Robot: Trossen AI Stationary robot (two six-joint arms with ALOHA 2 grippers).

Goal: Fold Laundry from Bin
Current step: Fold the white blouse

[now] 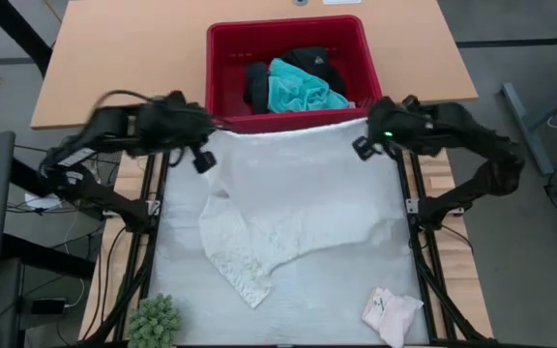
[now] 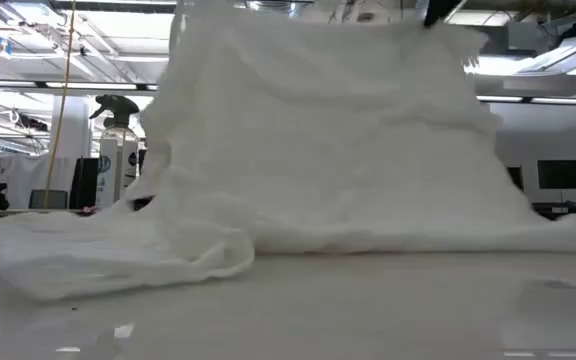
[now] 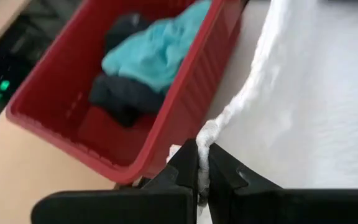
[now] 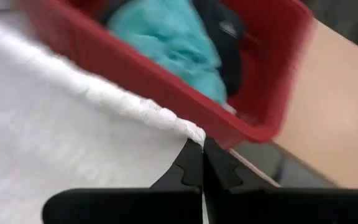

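Note:
The white lacy top (image 1: 288, 203) is stretched between my two grippers in front of the red bin (image 1: 222, 77). My left gripper (image 1: 204, 159) and right gripper (image 1: 364, 147) are each shut on its upper edge. Its lower part (image 1: 240, 261) lies crumpled on the table. In the low view the white lacy top (image 2: 328, 140) hangs like a curtain. In the bin lie the turquoise shirt (image 1: 303, 89) and the black clothing (image 1: 259, 82). A small pale piece (image 1: 392, 314) rests at the near right. My left gripper (image 3: 202, 155) pinches the top's upper edge at its left corner (image 3: 207, 132) between its two fingers, slanting down from the left. The edge runs off taut toward the other gripper. My right gripper (image 4: 202, 149) pinches the upper edge's right corner (image 4: 194, 133) between its fingertips, slanting down from the right. The cloth hangs below, its lower end (image 2: 118, 255) on the table.
The bin's near wall (image 3: 185, 93) stands just behind the held edge. A green spiky ball (image 1: 153, 324) sits at the near left corner. A spray bottle (image 2: 116, 150) stands at the far left. Bare white table (image 1: 317, 300) lies toward the near edge.

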